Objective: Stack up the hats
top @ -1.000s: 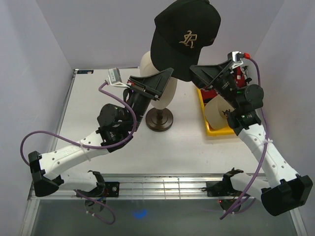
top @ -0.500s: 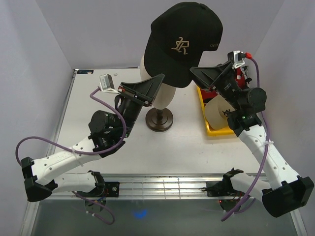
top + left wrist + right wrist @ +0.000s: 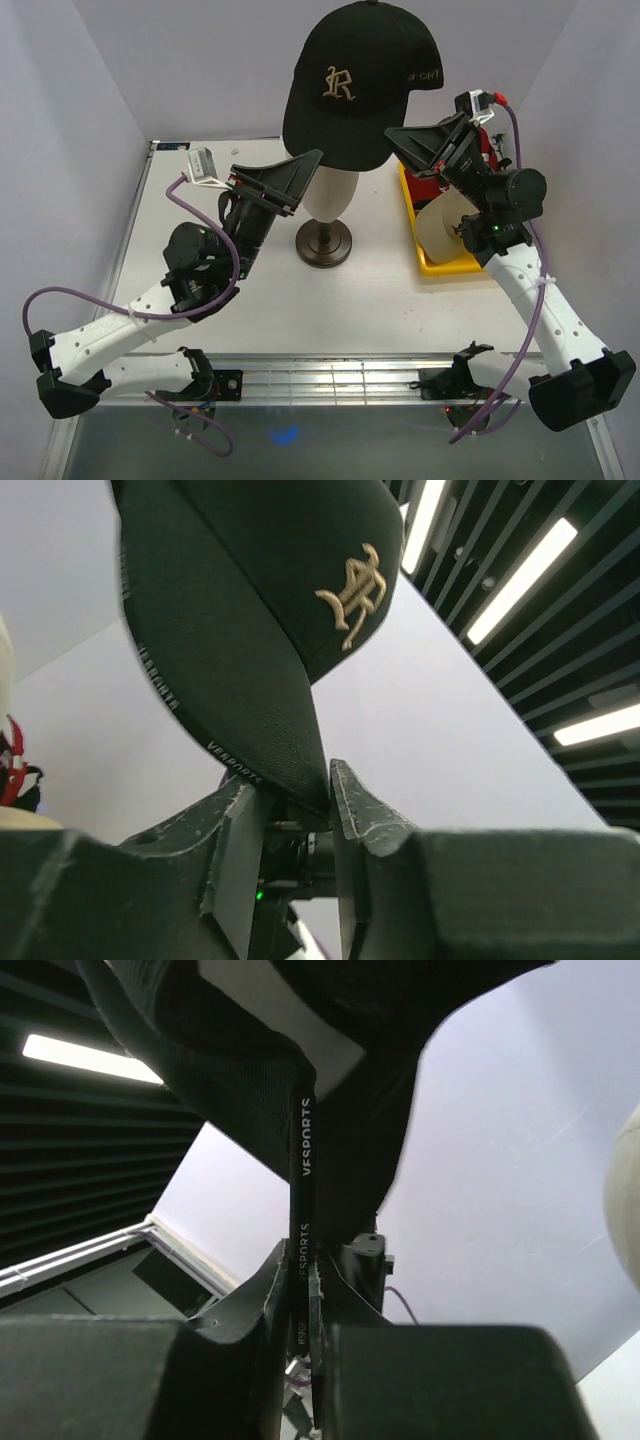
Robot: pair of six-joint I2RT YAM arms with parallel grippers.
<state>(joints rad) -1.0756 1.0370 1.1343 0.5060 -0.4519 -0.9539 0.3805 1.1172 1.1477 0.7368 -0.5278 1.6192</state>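
Observation:
A black hat with a gold "R" hangs high above the beige mannequin head. My right gripper is shut on the hat's lower rim; in the right wrist view the "VESPORTS" band is pinched between the jaws of the right gripper. My left gripper reaches up to the brim. In the left wrist view the brim of the hat sits between the parted jaws of the left gripper, against one finger and apart from the other. A tan hat and a red hat lie at the right.
A yellow bin at the right holds the tan hat, and the red one lies behind it. The mannequin's dark round base stands mid-table under the lifted hat. White walls close the left, back and right sides.
The right gripper has shut on the hat's rim. The left jaws have parted slightly around the brim. The hat has turned so that its logo faces more to the left, and the left arm has shifted left.

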